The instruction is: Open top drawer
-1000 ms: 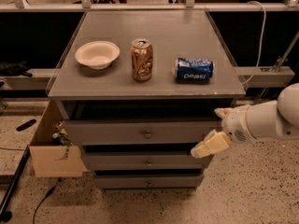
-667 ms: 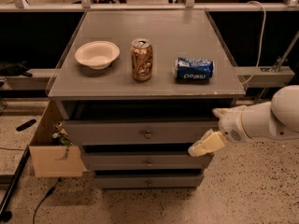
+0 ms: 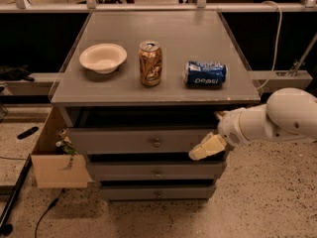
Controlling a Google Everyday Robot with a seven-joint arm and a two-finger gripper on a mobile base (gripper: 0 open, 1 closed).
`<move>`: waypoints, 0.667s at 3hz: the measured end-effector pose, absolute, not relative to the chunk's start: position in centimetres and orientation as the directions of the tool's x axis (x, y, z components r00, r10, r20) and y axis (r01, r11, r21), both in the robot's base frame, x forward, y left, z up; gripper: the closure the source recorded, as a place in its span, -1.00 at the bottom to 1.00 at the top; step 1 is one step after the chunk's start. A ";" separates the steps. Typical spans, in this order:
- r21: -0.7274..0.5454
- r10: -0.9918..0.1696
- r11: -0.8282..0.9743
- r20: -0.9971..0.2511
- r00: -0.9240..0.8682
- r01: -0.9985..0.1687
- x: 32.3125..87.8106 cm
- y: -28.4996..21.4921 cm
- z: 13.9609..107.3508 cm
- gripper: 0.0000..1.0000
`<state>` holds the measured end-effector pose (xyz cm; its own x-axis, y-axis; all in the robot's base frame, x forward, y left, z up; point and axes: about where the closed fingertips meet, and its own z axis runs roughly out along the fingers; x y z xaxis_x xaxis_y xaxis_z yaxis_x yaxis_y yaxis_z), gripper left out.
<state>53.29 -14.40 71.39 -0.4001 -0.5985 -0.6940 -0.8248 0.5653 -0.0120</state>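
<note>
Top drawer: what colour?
Plain grey top drawer, best in the camera view; the tool is by its right end.

dim warm overhead light, black shadow under the grey tabletop, cream gripper lit at the right end of the wide grey top drawer

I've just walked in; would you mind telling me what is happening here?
A robot arm reaches in from the right toward a grey cabinet of three drawers. Its claw sits in front of the right part of the top drawer, to the right of the round knob, which it does not hold. On the cabinet top are a white bowl, an upright soda can and a Pepsi can lying on its side.
</note>
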 end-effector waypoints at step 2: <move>-0.013 -0.590 0.564 -0.706 -0.392 -0.826 55.0 -12.7 68.6 -1.00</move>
<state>55.04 -12.69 68.58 -0.3916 -0.5902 -0.7059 -0.8259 0.5637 -0.0132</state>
